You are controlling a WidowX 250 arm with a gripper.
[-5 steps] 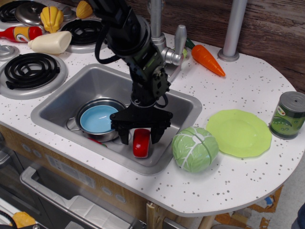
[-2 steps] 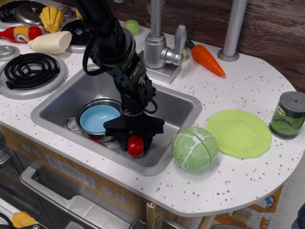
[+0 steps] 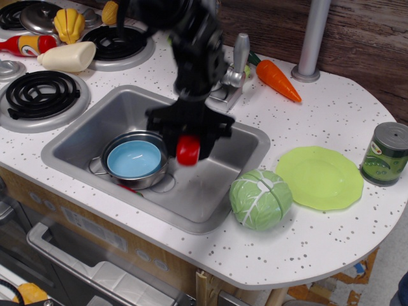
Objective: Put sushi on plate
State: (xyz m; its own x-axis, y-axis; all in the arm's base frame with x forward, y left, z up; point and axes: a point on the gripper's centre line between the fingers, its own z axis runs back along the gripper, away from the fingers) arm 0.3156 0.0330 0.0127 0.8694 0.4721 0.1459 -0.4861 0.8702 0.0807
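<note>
Sushi (image 3: 187,150) hangs clenched in my gripper (image 3: 189,141) above the sink (image 3: 217,210). Cabbage (image 3: 261,199) sits between me and the plate (image 3: 319,177); swinging across low could clip it, or loosen my shallow hold.

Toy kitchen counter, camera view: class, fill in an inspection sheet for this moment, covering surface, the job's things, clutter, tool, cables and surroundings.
Surface: white speckled countertop with a steel sink and black coil burners.
Job's things: small glossy red sushi block held above the sink; flat lime-green scalloped plate lies bare on the counter to the right.
Clutter: green cabbage between sink and plate; light-blue bowl in the sink; orange carrot; green can; cream bottle.
Tool: black tool motion-blurred, closed on the sushi, lifted off the sink floor.
Cables: black cable on the arm; black cord in the lower-left corner.
Surroundings: silver faucet, dark wooden back wall, grey post.
</note>
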